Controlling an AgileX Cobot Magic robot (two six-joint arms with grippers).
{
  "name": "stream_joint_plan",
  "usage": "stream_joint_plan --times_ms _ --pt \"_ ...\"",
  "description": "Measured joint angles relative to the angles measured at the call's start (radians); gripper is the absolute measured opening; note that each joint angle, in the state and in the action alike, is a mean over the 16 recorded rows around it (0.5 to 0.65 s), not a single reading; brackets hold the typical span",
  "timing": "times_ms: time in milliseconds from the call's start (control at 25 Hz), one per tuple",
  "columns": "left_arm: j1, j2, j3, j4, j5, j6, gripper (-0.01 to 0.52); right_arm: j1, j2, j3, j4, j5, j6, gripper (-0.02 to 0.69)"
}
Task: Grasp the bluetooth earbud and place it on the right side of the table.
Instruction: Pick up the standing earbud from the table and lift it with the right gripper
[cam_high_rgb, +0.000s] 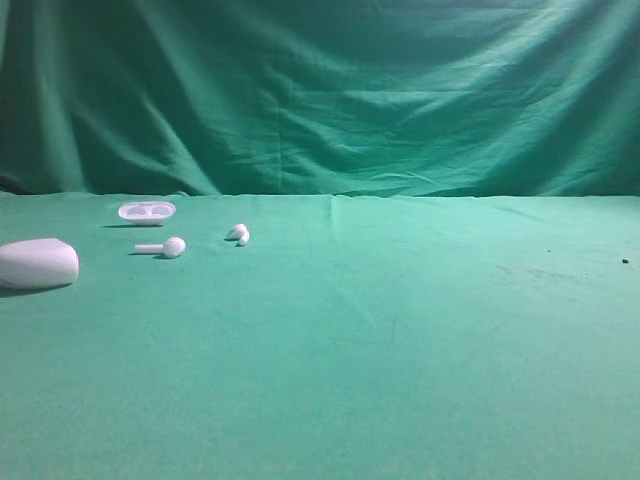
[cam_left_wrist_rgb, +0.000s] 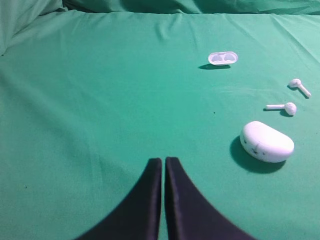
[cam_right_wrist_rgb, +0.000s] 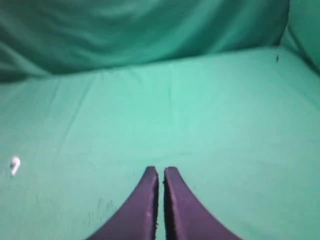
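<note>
Bluetooth earbud (cam_high_rgb: 238, 234), white, short-stemmed, is lying on the left half of the table (cam_high_rgb: 400, 330), just right of a long-stemmed earbud (cam_high_rgb: 163, 246), with an open oval case tray (cam_high_rgb: 147, 211) behind and a rounded white case (cam_high_rgb: 38, 263) sitting at the far left. Left gripper (cam_left_wrist_rgb: 163, 161) and right gripper (cam_right_wrist_rgb: 160, 171) are both hovering over bare green cloth with jaws pressed together, gripping nothing.

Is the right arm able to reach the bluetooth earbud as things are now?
Probably yes. In the right wrist view only bare green table lies between the shut right claw and the bluetooth earbud, far to its left. The claw must open first.
</note>
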Motion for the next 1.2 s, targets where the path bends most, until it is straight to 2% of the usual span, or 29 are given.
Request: stream_joint_plan --times_ms 400,800,1080,1200 --pt "0.0 0.0 0.0 0.0 0.0 0.0 0.0 0.199 0.463 -0.297 0.012 0.185 -0.111 0.0" --pt "0.0 0.0 0.0 0.0 0.0 0.0 0.0 0.443 0.953 -0.721 -0.063 0.323 -0.055 0.0" --pt "0.0 0.0 0.0 0.0 0.0 0.0 0.0 0.538 1.249 -1.033 -0.096 0.404 -0.029 0.006" --pt "0.0 0.0 0.0 0.0 0.0 0.0 0.0 0.561 1.356 -1.151 -0.101 0.416 -0.022 0.041"
